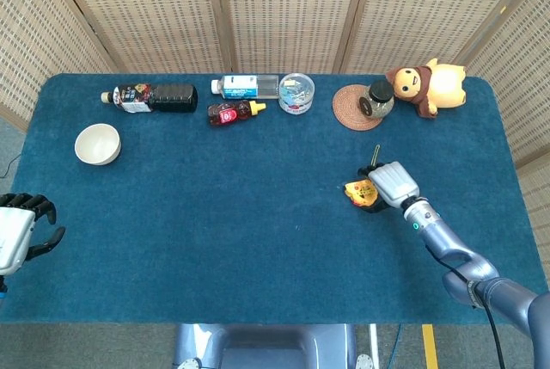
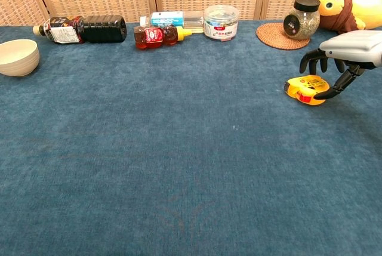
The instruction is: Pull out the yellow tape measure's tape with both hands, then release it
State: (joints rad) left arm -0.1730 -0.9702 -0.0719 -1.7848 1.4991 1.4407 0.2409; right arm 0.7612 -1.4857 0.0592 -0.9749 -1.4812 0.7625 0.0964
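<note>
The yellow tape measure [image 1: 358,190] [image 2: 304,87] lies on the blue cloth right of the table's middle, its tape wound in. My right hand [image 1: 394,183] [image 2: 345,48] hovers low over its right side. The fingers [image 2: 313,60] curve down behind the case and the thumb tip reaches its near right edge, with the case resting on the cloth between them. My left hand [image 1: 17,230] hangs off the table's left edge, holding nothing, with its fingers loosely bent. The chest view does not show it.
Along the back edge lie a dark bottle [image 1: 153,96], a white-blue bottle [image 1: 245,86], a small red bottle [image 1: 230,113] and a clear tub [image 1: 296,92]. A jar on a coaster [image 1: 376,99] and a plush toy [image 1: 428,85] stand behind the tape measure. A bowl [image 1: 96,144] sits at left.
</note>
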